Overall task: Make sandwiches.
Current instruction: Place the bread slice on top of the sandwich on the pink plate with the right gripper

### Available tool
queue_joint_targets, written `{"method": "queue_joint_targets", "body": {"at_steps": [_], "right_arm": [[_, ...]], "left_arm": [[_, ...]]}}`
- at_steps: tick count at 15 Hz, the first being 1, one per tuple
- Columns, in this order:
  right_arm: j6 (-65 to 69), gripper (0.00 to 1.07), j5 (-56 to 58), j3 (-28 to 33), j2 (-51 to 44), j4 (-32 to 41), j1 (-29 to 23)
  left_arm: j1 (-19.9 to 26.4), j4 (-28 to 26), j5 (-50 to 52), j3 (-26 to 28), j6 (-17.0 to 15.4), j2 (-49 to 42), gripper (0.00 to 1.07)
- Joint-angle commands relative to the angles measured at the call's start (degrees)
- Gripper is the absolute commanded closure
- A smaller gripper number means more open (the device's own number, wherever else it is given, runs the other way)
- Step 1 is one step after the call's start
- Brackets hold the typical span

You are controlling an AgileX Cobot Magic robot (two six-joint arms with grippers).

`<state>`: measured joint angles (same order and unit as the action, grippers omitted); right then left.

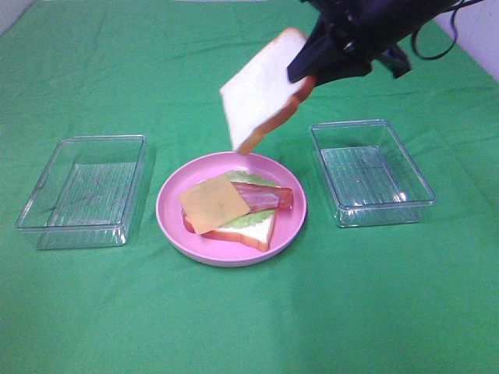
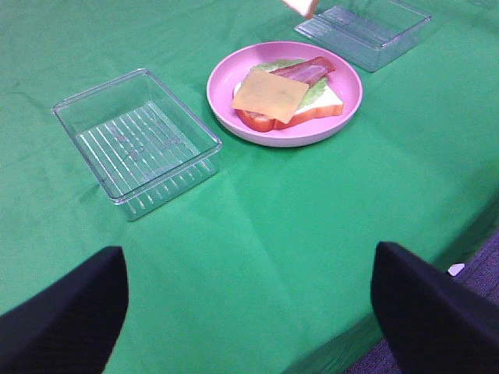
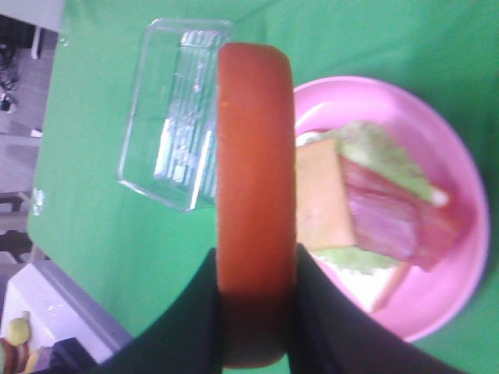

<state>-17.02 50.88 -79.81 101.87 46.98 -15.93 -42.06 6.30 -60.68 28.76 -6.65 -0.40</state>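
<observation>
On the pink plate (image 1: 292,226) lies an open stack: a bread slice (image 1: 253,231), lettuce (image 1: 251,218), bacon and ham (image 1: 263,196), and a cheese square (image 1: 213,202) on top. My right gripper (image 1: 306,78) is shut on a second bread slice (image 1: 261,89) by its crust and holds it tilted in the air above the plate's far edge. The right wrist view shows the crust edge (image 3: 256,195) between the fingers (image 3: 320,312), with the stack (image 3: 374,202) below. My left gripper (image 2: 249,312) is open and empty, far from the plate (image 2: 343,109), near the table's front edge.
An empty clear tray (image 1: 82,191) stands left of the plate and another empty clear tray (image 1: 370,171) right of it. A green cloth (image 1: 249,327) covers the table. The table's edge (image 2: 437,257) shows in the left wrist view.
</observation>
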Motion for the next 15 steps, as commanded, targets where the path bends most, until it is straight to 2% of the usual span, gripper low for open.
{"method": "queue_joint_targets", "body": {"at_steps": [1, 4, 8, 10, 14, 15], "right_arm": [[-5.67, 1.07, -6.88, 6.19, 0.06, 9.57, -5.16], [-8.42, 1.07, -19.25, 14.78, 0.34, 19.31, -11.57], [-8.48, 1.07, -20.4, 16.16, 4.81, 24.35, -13.29], [-9.91, 1.07, -20.74, 16.16, 8.42, 25.73, -13.75], [-9.63, 1.07, -22.0, 16.16, 9.57, 22.69, -13.58], [-9.63, 1.04, -22.52, 16.16, 9.57, 22.35, -13.58]], "left_arm": [[-0.4, -0.34, 0.52, -0.11, -0.11, -0.4, 0.26], [-0.4, -0.34, 0.52, -0.11, -0.11, -0.4, 0.26], [-0.4, -0.34, 0.52, -0.11, -0.11, -0.4, 0.26], [-0.4, -0.34, 0.52, -0.11, -0.11, -0.4, 0.26], [-0.4, -0.34, 0.52, -0.11, -0.11, -0.4, 0.26], [-0.4, -0.34, 0.52, -0.11, -0.11, -0.4, 0.26]]}}
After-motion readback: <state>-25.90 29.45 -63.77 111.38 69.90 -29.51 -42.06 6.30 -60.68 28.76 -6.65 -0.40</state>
